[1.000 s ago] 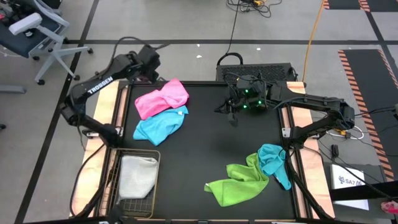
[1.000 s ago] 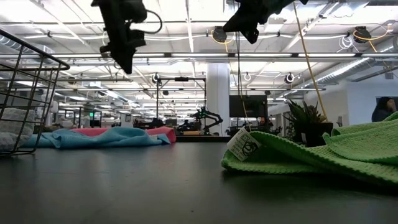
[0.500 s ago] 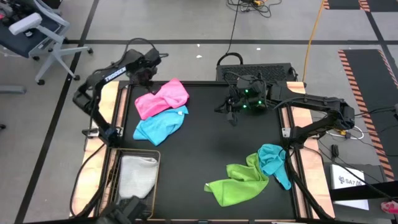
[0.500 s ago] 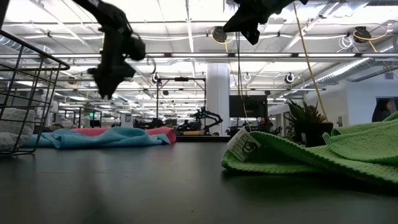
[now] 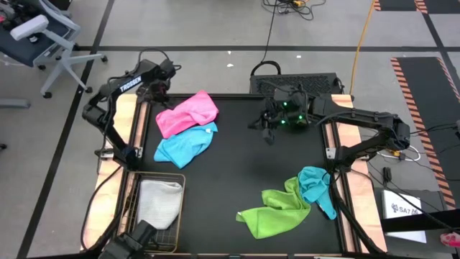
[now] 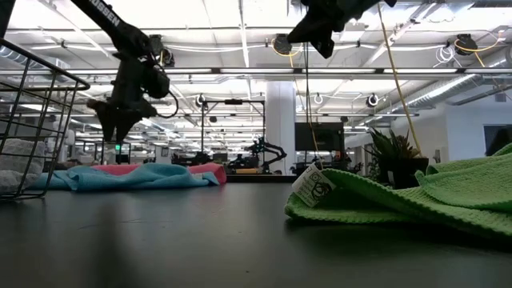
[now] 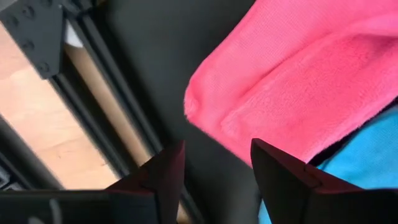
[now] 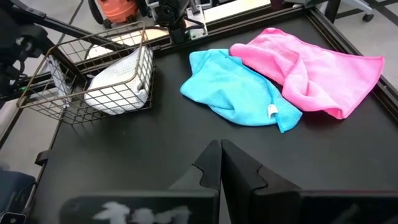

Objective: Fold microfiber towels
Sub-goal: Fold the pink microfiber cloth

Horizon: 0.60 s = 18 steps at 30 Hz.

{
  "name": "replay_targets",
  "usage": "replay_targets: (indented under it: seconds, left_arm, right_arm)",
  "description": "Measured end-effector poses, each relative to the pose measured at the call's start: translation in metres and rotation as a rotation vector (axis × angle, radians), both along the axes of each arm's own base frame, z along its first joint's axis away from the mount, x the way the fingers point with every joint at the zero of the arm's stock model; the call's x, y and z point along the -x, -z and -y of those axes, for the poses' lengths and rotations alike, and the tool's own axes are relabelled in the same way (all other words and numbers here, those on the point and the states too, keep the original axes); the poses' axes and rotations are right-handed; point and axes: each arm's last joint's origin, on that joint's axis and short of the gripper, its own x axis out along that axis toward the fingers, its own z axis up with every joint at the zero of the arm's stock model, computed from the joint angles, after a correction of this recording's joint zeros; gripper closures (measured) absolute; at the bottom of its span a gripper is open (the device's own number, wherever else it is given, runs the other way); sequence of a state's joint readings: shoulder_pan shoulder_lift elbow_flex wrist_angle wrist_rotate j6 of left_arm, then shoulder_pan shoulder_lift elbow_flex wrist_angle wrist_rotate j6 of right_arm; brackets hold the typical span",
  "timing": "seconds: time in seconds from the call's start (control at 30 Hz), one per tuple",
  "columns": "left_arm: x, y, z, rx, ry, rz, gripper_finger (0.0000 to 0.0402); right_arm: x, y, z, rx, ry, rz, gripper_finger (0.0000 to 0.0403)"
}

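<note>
Left end effector (image 5: pixel 153 88) hangs released, empty, just beside the pink towel (image 5: pixel 188 113). Right end effector (image 5: pixel 271 134) clenched, empty, well apart from that towel, above the surface (image 5: pixel 244 173).

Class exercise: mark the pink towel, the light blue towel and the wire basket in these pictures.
pink towel (image 5: pixel 187 114): high view, middle of the cloth.
light blue towel (image 5: pixel 182 147): high view, middle of the cloth.
wire basket (image 8: pixel 93 49): right wrist view, top rim.
</note>
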State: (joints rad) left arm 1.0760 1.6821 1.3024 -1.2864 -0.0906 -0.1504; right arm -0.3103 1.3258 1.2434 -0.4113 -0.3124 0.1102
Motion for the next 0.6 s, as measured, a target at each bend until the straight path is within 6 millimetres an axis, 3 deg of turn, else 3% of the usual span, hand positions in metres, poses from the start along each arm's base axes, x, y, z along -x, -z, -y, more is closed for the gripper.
replay_targets:
  seconds: [0.23,0.6]
  left_arm:
    - [-0.002,0.012,0.002,-0.019,-0.087,0.006,0.0215]
    - [-0.013,0.031,0.029,0.082,-0.009,-0.078,0.0215]
  right_arm:
    - [0.002,0.0,0.006,0.0,0.02,0.001,0.0403]
    - [0.003,0.0,0.01,0.0,0.033,0.0,0.0403]
